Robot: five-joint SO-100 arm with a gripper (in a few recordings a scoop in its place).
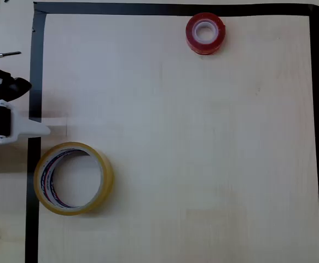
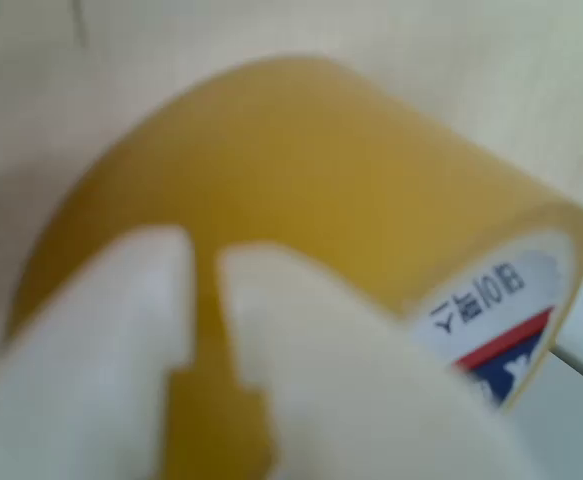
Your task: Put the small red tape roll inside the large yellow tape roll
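the large yellow tape roll [image 1: 73, 178] lies flat on the light wood table [image 1: 192, 153]. it sits on the left side in the overhead view, and its left edge lies over the black tape line [image 1: 34, 82] that runs around the table like a frame. you can see white, blue and red marks inside its big hole.

the small red tape roll [image 1: 205, 33] is far from the yellow roll, up near the top of the picture and off to the right. it lies flat too, just under the top black line. its middle ring is white.

the white arm [image 1: 6, 120] is just above the yellow roll at the left edge, out past the black line.

in the wrist view the gripper [image 2: 206, 270] is right up close to the yellow roll [image 2: 301, 190], which looks big and blurry behind it. the two pale fingers [image 2: 111, 340] sit nearly together, with just a thin gap between the tips. nothing is held between them.
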